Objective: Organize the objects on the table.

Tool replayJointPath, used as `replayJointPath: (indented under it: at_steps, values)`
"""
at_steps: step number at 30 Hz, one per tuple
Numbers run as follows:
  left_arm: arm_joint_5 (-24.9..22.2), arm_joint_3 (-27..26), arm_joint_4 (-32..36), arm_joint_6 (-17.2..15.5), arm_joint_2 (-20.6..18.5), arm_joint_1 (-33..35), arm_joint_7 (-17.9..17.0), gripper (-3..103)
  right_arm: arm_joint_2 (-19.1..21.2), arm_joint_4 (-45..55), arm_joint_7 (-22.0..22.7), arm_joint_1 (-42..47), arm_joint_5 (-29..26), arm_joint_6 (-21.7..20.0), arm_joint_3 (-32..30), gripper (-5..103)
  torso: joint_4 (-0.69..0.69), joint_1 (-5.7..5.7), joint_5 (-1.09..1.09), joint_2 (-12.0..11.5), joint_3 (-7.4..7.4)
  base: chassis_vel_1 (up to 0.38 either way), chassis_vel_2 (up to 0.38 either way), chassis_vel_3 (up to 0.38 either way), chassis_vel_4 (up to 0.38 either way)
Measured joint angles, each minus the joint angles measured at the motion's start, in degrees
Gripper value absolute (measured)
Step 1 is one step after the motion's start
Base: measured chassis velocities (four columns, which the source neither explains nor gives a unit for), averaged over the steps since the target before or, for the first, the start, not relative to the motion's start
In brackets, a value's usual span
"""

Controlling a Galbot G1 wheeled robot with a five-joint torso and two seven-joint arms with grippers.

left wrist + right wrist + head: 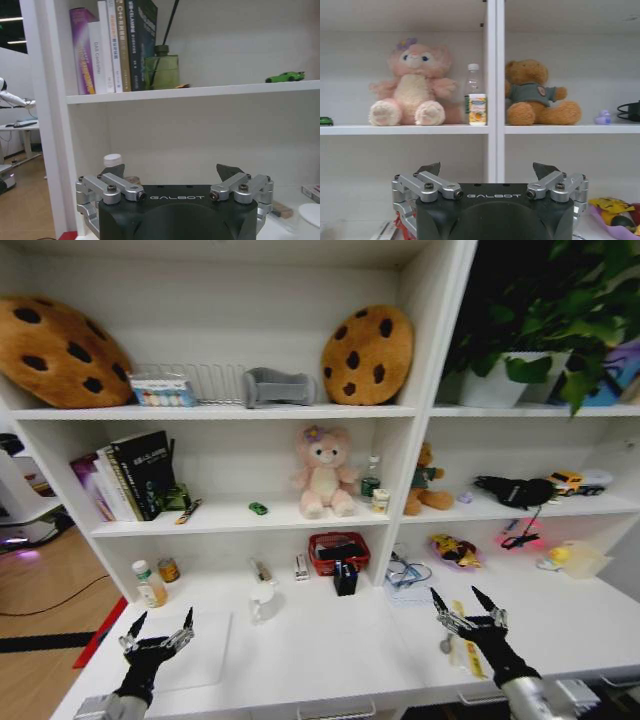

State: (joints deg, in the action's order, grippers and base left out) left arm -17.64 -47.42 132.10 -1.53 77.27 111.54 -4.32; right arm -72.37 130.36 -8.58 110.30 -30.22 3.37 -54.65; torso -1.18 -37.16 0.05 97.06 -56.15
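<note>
Head view: both pincers, left (pixel 160 631) and right (pixel 464 603), hover open over the table (pixel 320 655).

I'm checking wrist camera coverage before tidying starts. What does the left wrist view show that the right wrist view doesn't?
Left wrist view alone: a row of books, a green reed jar, and the left gripper, jaws open. Right wrist view alone: a pink plush, a small bottle, a brown bear, and the right gripper, jaws open. Both show the tiny green toy car on the white shelf.
</note>
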Motion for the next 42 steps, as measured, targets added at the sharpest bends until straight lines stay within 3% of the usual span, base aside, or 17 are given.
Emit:
replayJointPath:
  at_steps: [5,15,30,42]
  values:
    - [0.0,0.0,0.0,0.0,0.0,0.0,0.0,100,0.0,0.0,0.0,0.0,0.0,0.0,0.0,100,0.07,-0.01,0.01,0.0,0.00,0.090,0.050,-0.061,-0.103]
    - [0.0,0.1,0.0,0.0,0.0,0.0,0.1,100,0.0,0.0,0.0,0.0,0.0,0.0,0.0,100,0.02,-0.02,0.03,0.0,-0.01,0.059,0.059,-0.069,-0.067]
    - [0.0,0.0,0.0,0.0,0.0,0.0,0.1,100,0.0,0.0,0.0,0.0,0.0,0.0,0.0,100,0.01,-0.01,-0.04,0.0,0.00,0.255,0.256,-0.256,-0.252]
    - [0.0,0.0,0.0,0.0,0.0,0.0,0.1,100,0.0,0.0,0.0,0.0,0.0,0.0,0.0,100,0.02,-0.03,0.01,0.0,-0.02,-0.002,-0.018,0.002,-0.006]
